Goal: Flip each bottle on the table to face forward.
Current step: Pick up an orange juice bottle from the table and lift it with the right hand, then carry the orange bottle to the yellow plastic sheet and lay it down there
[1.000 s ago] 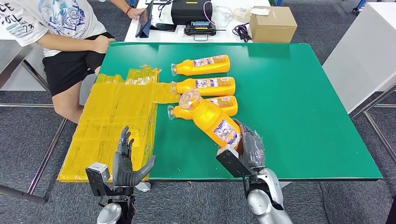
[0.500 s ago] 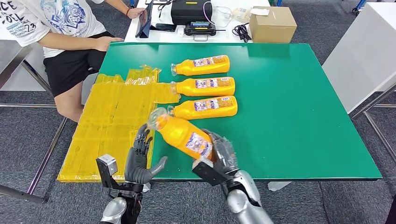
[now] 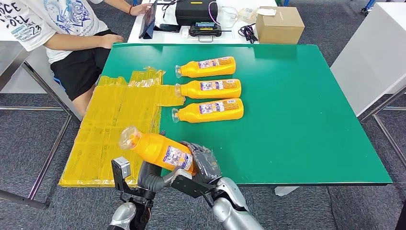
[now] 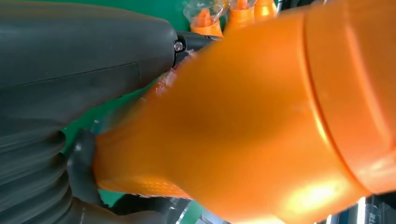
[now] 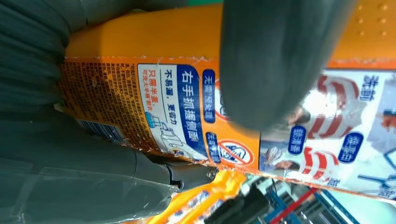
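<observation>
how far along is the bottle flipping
Three bottles lie in a row on the green table, labels up, apparently done. A fourth bottle is off the table, gripped by the right hand with the left hand under it. It is not yet set down.

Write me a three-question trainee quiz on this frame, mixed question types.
1. True or false: the right hand grips the held orange bottle.
2. How many orange bottles lie on the green table?
3. The held bottle's clear cap points toward: A) the yellow plastic sheets, B) the cardboard box.

Key:
1. True; the left hand is under it too.
2. Three.
3. A.
</observation>
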Motion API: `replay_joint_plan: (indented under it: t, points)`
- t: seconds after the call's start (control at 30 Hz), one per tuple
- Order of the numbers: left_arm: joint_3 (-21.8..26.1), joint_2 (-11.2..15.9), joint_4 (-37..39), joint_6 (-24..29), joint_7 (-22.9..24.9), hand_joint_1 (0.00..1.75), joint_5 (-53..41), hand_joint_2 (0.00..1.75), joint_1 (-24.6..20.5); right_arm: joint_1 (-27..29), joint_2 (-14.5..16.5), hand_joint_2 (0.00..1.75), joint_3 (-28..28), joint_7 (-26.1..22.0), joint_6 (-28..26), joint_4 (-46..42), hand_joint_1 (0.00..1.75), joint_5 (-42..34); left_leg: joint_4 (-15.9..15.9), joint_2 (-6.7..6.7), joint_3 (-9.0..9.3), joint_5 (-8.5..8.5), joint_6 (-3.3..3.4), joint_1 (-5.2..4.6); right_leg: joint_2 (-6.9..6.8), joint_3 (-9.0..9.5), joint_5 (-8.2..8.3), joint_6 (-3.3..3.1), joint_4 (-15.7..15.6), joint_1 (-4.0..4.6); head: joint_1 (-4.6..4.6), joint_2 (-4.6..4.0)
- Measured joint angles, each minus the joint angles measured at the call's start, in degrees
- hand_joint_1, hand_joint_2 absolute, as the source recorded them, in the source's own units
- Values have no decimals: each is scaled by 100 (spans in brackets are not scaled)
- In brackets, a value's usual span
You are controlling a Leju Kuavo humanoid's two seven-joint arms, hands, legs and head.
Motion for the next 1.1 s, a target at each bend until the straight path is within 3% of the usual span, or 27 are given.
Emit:
replay_joint_plan:
  t: [0.97, 1.0, 1.1]
  points:
    - [8, 5, 187, -155, -7, 0, 203, 175, -64, -279, 84, 175, 316, -52, 326, 534, 175, -226, 0, 0, 0, 0, 0, -1, 0, 0, 0, 0, 0, -1, 0, 0]
    - [8, 5, 188, -160, -7, 20, 206, 175, -64, -284, 84, 175, 317, -52, 326, 544, 175, -225, 0, 0, 0, 0, 0, -1, 0, 0, 0, 0, 0, -1, 0, 0]
    - [8, 14, 197, -205, -10, 151, 226, 175, -64, -300, 85, 175, 322, -52, 324, 571, 175, -213, 0, 0, 0, 0, 0, 0, 0, 0, 0, 0, 0, 0, 0, 0]
